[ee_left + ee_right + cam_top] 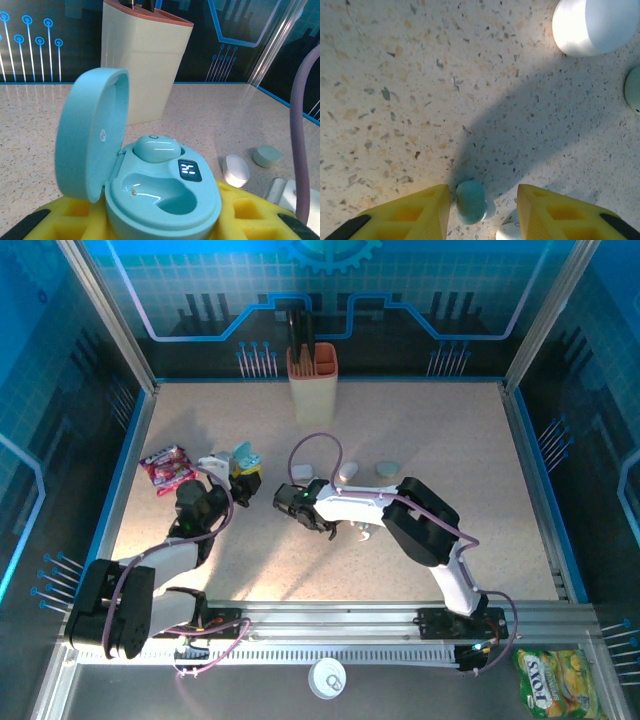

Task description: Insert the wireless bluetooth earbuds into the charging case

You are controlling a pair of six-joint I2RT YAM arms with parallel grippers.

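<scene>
Left wrist view: the left hand (160, 227) is closed on the open teal charging case (165, 202), with yellow pads (65, 220) at both sides of its base.
Case: the lid (85, 145) stands up at the left; one earbud (156, 147) sits in the far socket, and the near socket (155, 192) is bare.
Right wrist view: the right hand (483, 202) is partly open and holds nothing; a loose pale-teal earbud (470, 201) lies on the desk (420, 100) between the fingers (415, 212), close against one of them.
Risk, grasp: off-centre and rounded, the bud may be nudged aside or squirt out as the pads close (a whitish piece (509, 231) by the farther finger could get caught too).
Risk, insertion: gripped askew, it may not seat, and pressing could tip the case in its grip.
</scene>
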